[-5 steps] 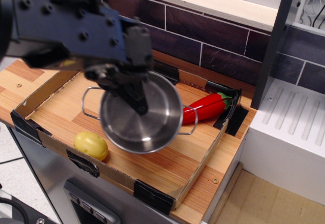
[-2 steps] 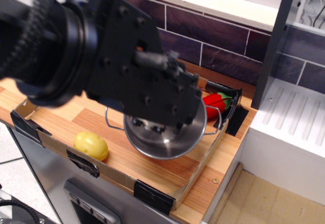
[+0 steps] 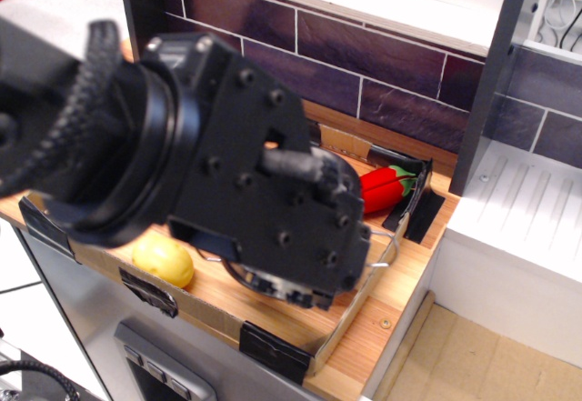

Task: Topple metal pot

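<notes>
The middle of the frame was filled by the black robot arm [image 3: 227, 192], its bulky wrist housing set low over the cardboard tray [image 3: 273, 351] on the wooden worktop [image 3: 373, 337]; the metal pot [image 3: 268, 285] was almost wholly hidden behind it, only a sliver of shiny rim at the lower centre and one thin wire loop handle [image 3: 386, 248] to the right of the housing being seen. Whether the pot stood upright, leaned or lay on its side could not be told; the jaws were hidden by the housing, so it could not be told whether they were open, closed or gripping the pot. The yellow potato [image 3: 164, 260] was seen at the lower left of the tray, just beside the arm; the red pepper [image 3: 386, 187] lay at the tray's upper right corner, partly covered. The toppling step was judged to be in hand, the arm being pressed close over the pot; the next move was judged to call for a sideways push or tilt within the tray, with care taken that the pepper and the tray wall were not struck.
</notes>
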Available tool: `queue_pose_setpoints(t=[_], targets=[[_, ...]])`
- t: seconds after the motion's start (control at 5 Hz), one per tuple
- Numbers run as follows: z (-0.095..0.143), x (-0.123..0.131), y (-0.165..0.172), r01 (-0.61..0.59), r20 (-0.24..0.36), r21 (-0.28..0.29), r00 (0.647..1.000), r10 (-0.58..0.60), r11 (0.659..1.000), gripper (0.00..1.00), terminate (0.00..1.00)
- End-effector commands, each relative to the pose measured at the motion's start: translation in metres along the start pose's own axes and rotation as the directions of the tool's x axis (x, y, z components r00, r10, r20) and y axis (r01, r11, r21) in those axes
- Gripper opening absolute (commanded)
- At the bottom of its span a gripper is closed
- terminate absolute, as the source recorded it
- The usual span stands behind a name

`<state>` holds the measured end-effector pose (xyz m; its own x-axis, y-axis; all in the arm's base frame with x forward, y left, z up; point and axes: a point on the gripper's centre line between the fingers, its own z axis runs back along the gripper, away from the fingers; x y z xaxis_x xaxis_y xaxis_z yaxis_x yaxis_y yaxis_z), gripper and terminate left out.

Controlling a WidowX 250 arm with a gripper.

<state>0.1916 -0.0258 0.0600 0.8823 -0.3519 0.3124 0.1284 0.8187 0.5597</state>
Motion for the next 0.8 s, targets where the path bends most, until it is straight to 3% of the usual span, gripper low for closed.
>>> queue_pose_setpoints(t=[0.0,0.2,0.4,0.6], targets=[[0.019,0.002,0.0,-0.018,0.018,-0.062,1.0,0.019,0.998,1.0,0.0],[0.028,0.001,0.004,-0.015,-0.015,-0.115,1.0,0.013,0.993,1.0,0.0],[0.045,0.006,0.016,0.004,-0.11,-0.285,0.993,-0.037,0.959,1.0,0.0],[0.061,0.016,0.037,-0.033,-0.129,-0.401,0.991,-0.02,0.916,1.0,0.0]])
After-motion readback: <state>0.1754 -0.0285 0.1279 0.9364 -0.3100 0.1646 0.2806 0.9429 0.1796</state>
